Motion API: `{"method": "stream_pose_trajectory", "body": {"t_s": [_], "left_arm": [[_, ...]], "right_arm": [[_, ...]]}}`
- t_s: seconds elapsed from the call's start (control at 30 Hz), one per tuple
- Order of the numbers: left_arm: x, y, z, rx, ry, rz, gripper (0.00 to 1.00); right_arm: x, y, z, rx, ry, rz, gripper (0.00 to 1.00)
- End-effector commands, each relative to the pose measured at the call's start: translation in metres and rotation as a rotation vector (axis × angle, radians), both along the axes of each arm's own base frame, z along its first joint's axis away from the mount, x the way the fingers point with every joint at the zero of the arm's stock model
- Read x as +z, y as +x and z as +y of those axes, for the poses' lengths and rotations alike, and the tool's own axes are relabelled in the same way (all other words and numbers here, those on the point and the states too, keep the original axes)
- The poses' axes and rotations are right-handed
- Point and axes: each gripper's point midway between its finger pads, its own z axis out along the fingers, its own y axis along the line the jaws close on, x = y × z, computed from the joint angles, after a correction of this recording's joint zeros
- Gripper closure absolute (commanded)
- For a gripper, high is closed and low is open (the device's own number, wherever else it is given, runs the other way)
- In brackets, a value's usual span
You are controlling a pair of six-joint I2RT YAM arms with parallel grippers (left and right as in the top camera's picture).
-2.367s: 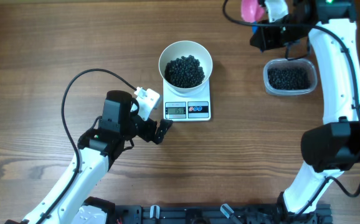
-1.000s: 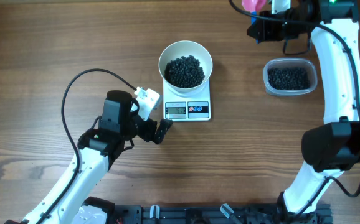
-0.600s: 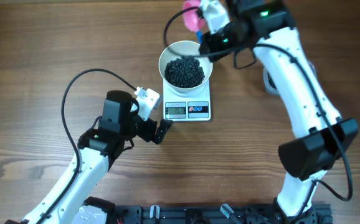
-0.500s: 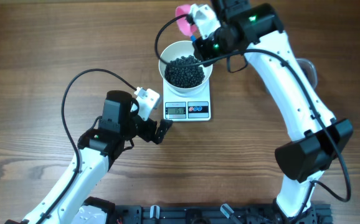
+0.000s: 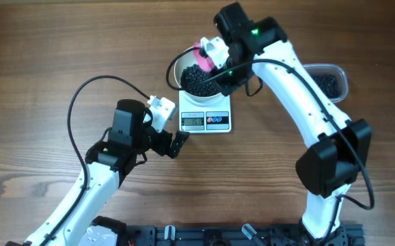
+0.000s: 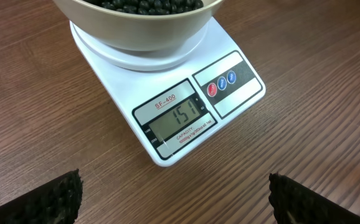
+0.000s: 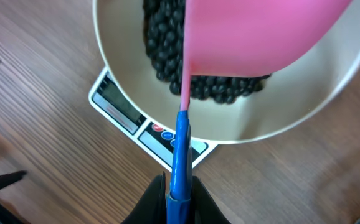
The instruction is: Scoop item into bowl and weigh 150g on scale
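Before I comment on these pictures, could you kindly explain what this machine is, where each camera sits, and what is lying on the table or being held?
These are two robot arms at a wooden table, each ending in a two-finger gripper. One picture looks down from above the table. The other two come from small cameras on the wrists, so each shows its own fingers at the bottom edge.

On the table stands a white scale carrying a white bowl part-filled with small black beads. The display reads 151. A clear tub with more beads sits beside the right arm.

The right gripper is shut on the blue handle of a pink scoop, held over the bowl. The left gripper is open, holds nothing, and is near the scale's front.
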Motion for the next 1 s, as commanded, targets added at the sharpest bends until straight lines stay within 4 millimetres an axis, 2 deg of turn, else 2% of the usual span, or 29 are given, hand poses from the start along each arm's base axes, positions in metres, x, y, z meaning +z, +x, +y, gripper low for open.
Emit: {"method": "stream_pose_trajectory", "body": {"t_s": [0.0,0.23,0.43,0.63,0.97], "left_arm": [[-0.001,0.000,0.000,0.004,0.002,0.001,0.00],[-0.001,0.000,0.000,0.004,0.001,0.002,0.00],[-0.001,0.000,0.000,0.004,0.001,0.002,0.00],[-0.001,0.000,0.000,0.004,0.001,0.002,0.00],[-0.001,0.000,0.000,0.004,0.001,0.002,0.00]], "right_arm": [[-0.026,-0.004,-0.006,0.021,-0.058,0.050,0.96],[-0.046,0.001,-0.015,0.022,-0.130,0.053,0.96],[-0.063,0.001,-0.010,0.048,-0.163,0.061,0.96],[-0.063,0.007,-0.009,0.053,-0.169,0.033,0.96],[-0.063,0.002,-0.005,0.069,-0.140,0.058,0.96]]}}
